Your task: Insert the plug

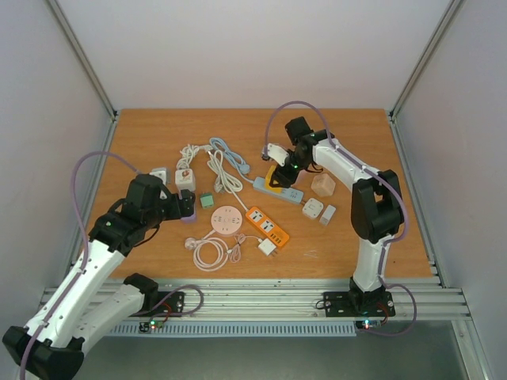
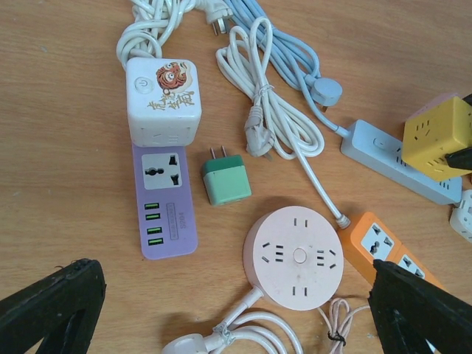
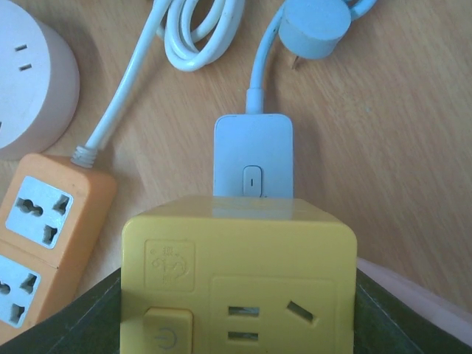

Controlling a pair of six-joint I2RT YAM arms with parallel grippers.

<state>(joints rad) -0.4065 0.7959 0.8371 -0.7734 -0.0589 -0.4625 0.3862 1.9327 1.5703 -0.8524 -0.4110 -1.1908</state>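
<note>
My right gripper (image 1: 283,169) is shut on a yellow cube socket (image 1: 277,179). It holds the cube over the switch end of a light-blue power strip (image 1: 279,191). In the right wrist view the cube (image 3: 236,280) fills the gap between the fingers of the gripper (image 3: 236,321) and hides most of the strip (image 3: 253,158). The strip's round blue plug (image 3: 317,26) lies loose beyond it. My left gripper (image 1: 188,204) is open and empty. In the left wrist view this gripper (image 2: 232,274) hovers over a pink round socket (image 2: 295,254).
A purple strip (image 2: 166,206), a white cartoon cube (image 2: 164,102), a green adapter (image 2: 226,181) and an orange strip (image 2: 380,243) lie mid-table among white coiled cables (image 2: 273,110). A tan cube (image 1: 322,184) and white adapters (image 1: 312,208) sit to the right.
</note>
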